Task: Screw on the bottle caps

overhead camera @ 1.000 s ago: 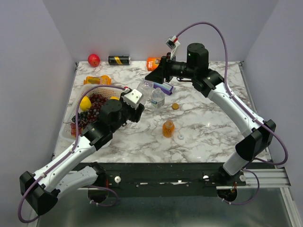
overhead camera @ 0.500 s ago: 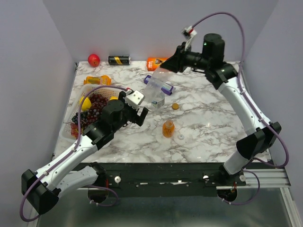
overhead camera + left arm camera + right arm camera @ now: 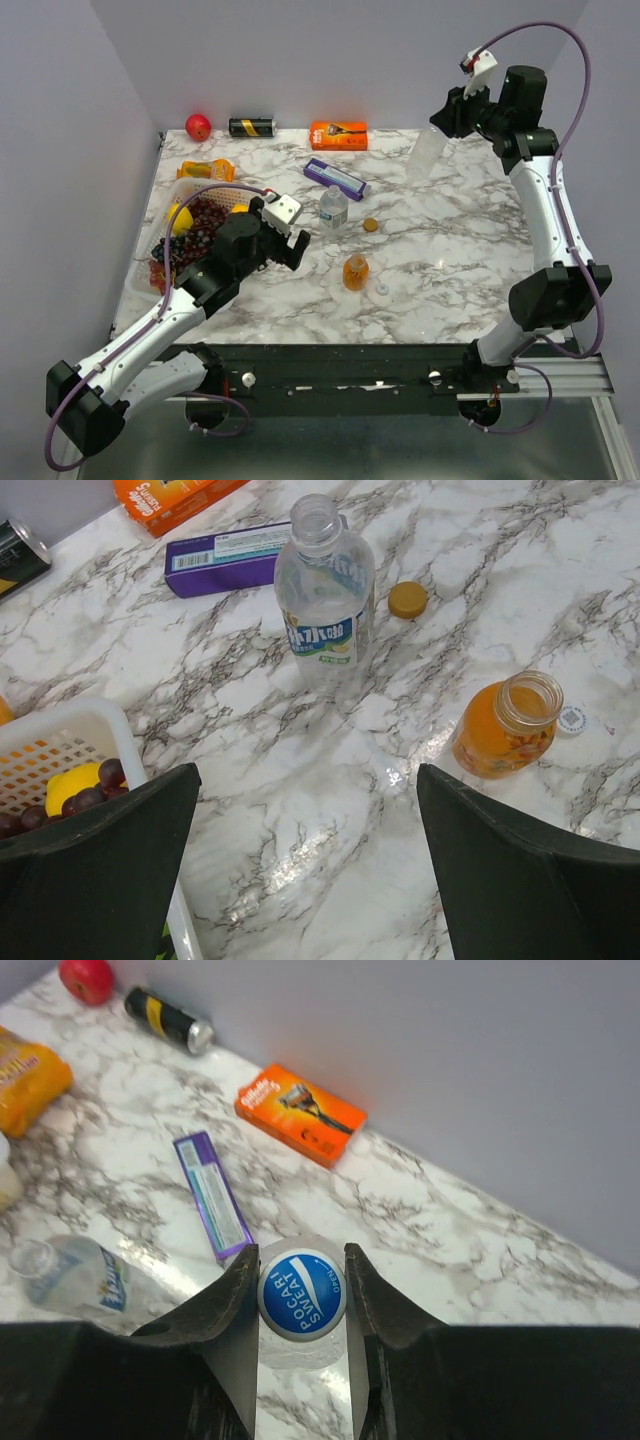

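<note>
There's the right gripper (image 3: pixel 300 1268) clamped on the blue-capped bottle (image 3: pixel 424 158), left gripper (image 3: pixel 305 772) gaping empty, labelled bottle (image 3: pixel 325 590) just ahead.

this looks like a robotics lab test cell, not a home or a shop. a marble-patterned table (image 3: pixel 450 250) sits boxed in by plain pale walls: far wall (image 3: pixel 300 60), left wall (image 3: pixel 60 150), right wall (image 3: pixel 610 120), with no furniture or decoration. two white-and-black arms, the left arm (image 3: pixel 170 310) and the right arm (image 3: pixel 545 200), are mounted on a black rail (image 3: pixel 350 365) at the near edge, beside a bare aluminium profile (image 3: pixel 570 378), and purple cables (image 3: pixel 575 60) loop off them. the goods look like props: a razor box (image 3: pixel 338 134), a black can (image 3: pixel 251 127), a red fruit (image 3: pixel 198 126), a white fruit basket (image 3: pixel 60 720), a labelled bottle (image 3: pixel 333 207), an orange bottle (image 3: pixel 355 271).
</note>
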`<state>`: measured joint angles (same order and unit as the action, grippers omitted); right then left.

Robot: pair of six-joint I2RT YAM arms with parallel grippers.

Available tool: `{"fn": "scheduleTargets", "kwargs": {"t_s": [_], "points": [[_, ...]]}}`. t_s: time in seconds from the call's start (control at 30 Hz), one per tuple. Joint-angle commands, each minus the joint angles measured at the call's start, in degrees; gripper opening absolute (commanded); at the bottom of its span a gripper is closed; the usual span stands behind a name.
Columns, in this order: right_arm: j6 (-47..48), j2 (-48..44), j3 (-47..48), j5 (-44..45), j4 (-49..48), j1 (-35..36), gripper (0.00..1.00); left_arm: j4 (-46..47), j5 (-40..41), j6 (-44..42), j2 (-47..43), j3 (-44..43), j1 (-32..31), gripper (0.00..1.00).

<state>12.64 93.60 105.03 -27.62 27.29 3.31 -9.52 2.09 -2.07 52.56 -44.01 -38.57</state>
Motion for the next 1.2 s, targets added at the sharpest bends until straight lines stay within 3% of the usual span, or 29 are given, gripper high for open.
{"fn": "scheduleTargets", "kwargs": {"t_s": [0.0, 0.33, 0.8, 1.0, 1.17], "points": [[6.1, 1.5, -4.7, 4.5, 2.0, -2.4, 0.02, 0.6, -1.6, 0.7, 0.3, 0.2, 0.5, 0.99], [10.0, 0.0, -20.3, 3.0, -10.8, -3.0, 0.08, -1.2, -1.9, 0.1, 1.6, -0.6, 1.4, 0.99], [8.2, -1.3, -30.2, 1.4, -21.3, -4.3, 0.22, -1.6, -4.6, 0.7, 5.0, -2.5, 5.1, 0.98], [6.8, -1.3, -32.4, 1.1, -23.7, -4.3, 0.35, -1.8, -5.0, 0.6, 5.6, -2.9, 5.3, 0.98], [5.5, -1.6, -32.6, 2.1, -24.0, -4.3, 0.56, -1.6, -5.1, 0.6, 5.5, -2.7, 5.4, 0.98]]}}
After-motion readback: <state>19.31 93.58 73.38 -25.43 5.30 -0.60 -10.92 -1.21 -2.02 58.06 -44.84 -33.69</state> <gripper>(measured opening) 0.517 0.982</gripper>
